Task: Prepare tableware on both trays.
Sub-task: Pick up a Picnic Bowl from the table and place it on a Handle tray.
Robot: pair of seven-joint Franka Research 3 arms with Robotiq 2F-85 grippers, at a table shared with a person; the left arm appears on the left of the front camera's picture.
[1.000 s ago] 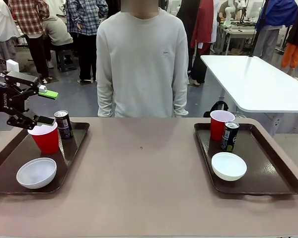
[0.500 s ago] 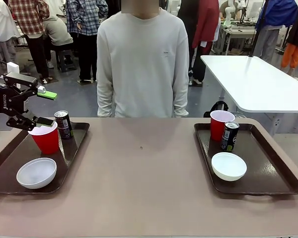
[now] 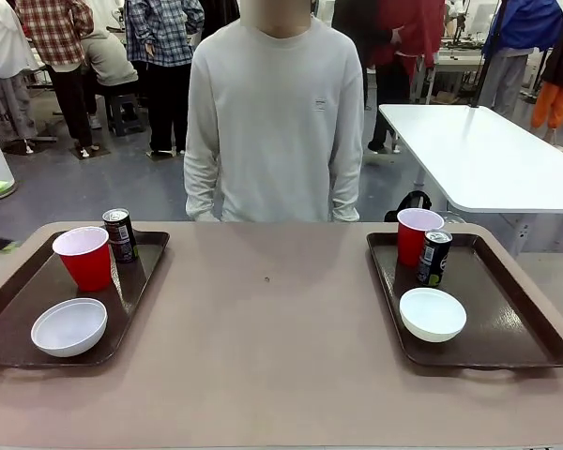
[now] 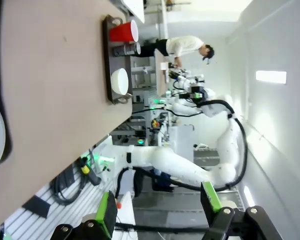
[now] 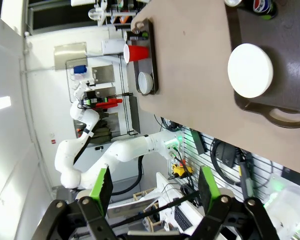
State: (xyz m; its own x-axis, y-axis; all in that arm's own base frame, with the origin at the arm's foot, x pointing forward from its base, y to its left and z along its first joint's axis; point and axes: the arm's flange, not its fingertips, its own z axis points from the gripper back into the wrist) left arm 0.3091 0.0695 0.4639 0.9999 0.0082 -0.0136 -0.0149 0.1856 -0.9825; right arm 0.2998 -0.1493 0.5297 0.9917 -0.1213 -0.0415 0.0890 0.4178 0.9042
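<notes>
While a person (image 3: 274, 112) stands at the table's (image 3: 272, 347) far edge, we see upright cans (image 3: 120, 234) on both trays (image 3: 136, 281); left gripper (image 4: 157, 214) and right gripper (image 5: 155, 192) gape empty.

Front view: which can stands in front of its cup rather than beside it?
The can on the right tray; it overlaps its cup, while the left can stands beside its cup.

White jointed arms; black tool (image 5: 155, 192) with green pads (image 5: 101, 184).
</notes>
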